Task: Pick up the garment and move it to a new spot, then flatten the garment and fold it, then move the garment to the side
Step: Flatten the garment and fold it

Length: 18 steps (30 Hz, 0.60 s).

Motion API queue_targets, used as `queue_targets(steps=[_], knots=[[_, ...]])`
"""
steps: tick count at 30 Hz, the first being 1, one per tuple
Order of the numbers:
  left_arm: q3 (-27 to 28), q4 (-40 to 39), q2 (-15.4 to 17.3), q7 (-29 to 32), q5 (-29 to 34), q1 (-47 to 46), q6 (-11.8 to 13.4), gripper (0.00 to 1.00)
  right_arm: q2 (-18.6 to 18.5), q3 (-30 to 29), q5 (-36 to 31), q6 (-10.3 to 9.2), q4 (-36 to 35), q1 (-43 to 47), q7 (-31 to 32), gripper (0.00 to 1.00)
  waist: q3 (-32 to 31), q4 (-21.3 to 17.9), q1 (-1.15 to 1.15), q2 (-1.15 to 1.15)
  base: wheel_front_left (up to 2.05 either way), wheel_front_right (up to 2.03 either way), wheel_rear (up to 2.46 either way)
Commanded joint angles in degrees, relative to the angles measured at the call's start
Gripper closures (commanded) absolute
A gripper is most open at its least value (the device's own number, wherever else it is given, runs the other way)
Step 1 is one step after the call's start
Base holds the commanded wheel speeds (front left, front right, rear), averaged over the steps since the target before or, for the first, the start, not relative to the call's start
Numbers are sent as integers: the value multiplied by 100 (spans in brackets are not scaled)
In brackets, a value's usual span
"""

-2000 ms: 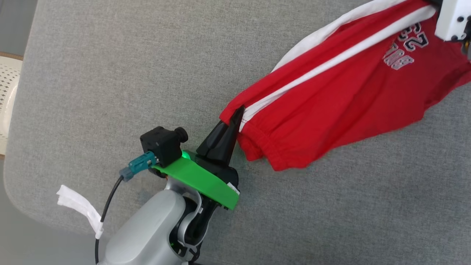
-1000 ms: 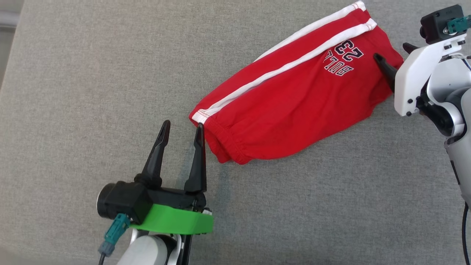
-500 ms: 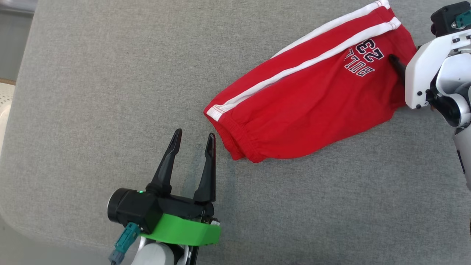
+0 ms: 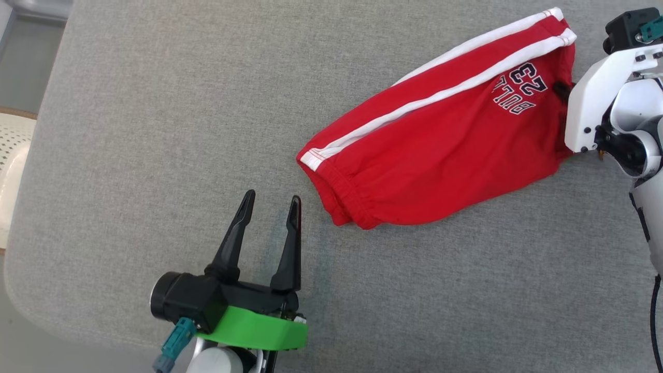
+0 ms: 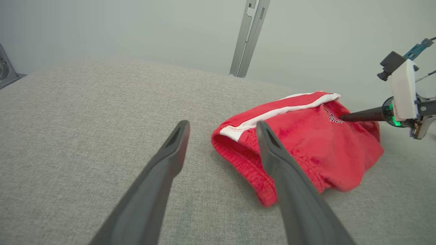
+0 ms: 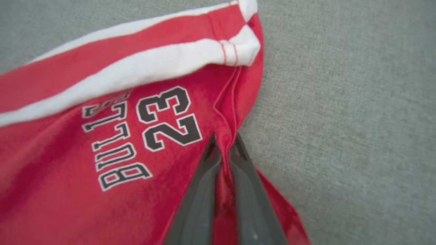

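The garment (image 4: 440, 155) is a pair of red shorts with white side stripes and a "23" print, lying slanted on the grey padded surface (image 4: 155, 103). My right gripper (image 4: 559, 89) is shut on a pinched fold of the garment (image 6: 102, 102) at its right edge, beside the print; the right wrist view has the right gripper (image 6: 224, 137) with red cloth between its fingers. My left gripper (image 4: 273, 196) stands open just left of the elastic waistband, apart from it. In the left wrist view the left gripper (image 5: 222, 124) frames only the garment's near left corner.
The grey surface rounds off at its left edge, with a white perforated object (image 4: 13, 150) beyond it. A metal post (image 5: 248, 37) rises behind the far edge.
My right gripper has shut on the garment's right edge. Earlier my left gripper let go of the waistband, opened and drew back. The head camera has shifted a little.
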Motion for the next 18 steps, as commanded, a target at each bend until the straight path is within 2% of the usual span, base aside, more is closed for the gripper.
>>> queue_targets(steps=[1, 9, 14, 18], knots=[[39, 29, -10, -14, -47, 62, 3, 0, -25, -12, 108, 2, 56, 141, 20, 100, -127, -146, 0, 0, 0, 0, 0], [196, 191, -8, -14, 43, 186, -71, 0, 21, -234, 795, 2, -302, 392, -96, 100, -645, -725, 0, 0, 0, 0, 0], [363, 313, -6, -14, 167, 406, -132, 0, 76, -362, 1211, 2, -690, 924, -136, 100, -1027, -1100, 0, 0, 0, 0, 0], [499, 330, 9, -14, 235, 561, -194, 0, 95, -621, 1422, 2, -976, 1436, -99, 100, -1193, -1248, 0, 0, 0, 0, 0]])
